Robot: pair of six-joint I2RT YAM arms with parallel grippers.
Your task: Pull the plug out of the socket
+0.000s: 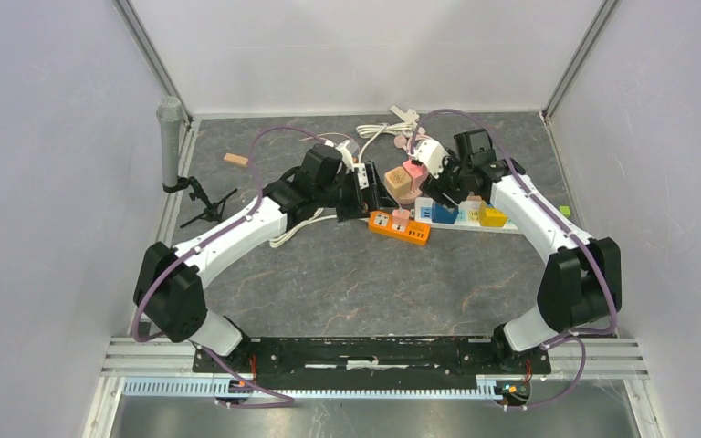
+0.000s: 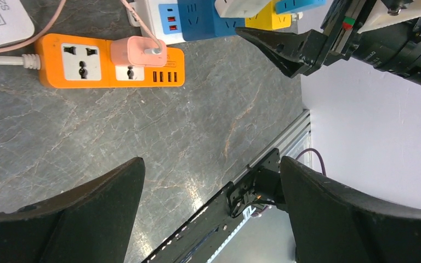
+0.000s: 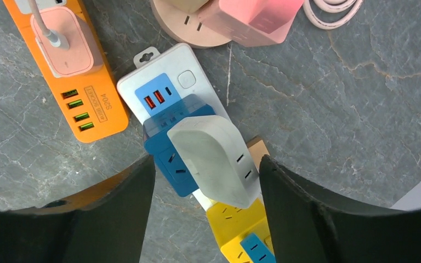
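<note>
A white plug block [image 3: 214,159] stands on the white power strip [image 3: 170,66], between a blue adapter [image 3: 170,159] and a yellow one [image 3: 235,224]. My right gripper [image 3: 208,159] hangs over it, open. Its fingers straddle the white plug, the right finger close to its side and a gap on the left. In the top view that gripper [image 1: 443,187] is over the strip [image 1: 502,225]. My left gripper [image 2: 212,161] is wide open with nothing in it, above bare table beside the orange strip [image 2: 77,60]. A pink charger [image 2: 138,50] is plugged into the orange strip.
A pink cube [image 3: 257,19] and a tan round socket [image 3: 186,27] sit just behind the strips. White cables [image 1: 383,128] lie at the back. A grey microphone [image 1: 170,137], a small black tripod [image 1: 205,205] and a wooden block [image 1: 235,160] are at the left.
</note>
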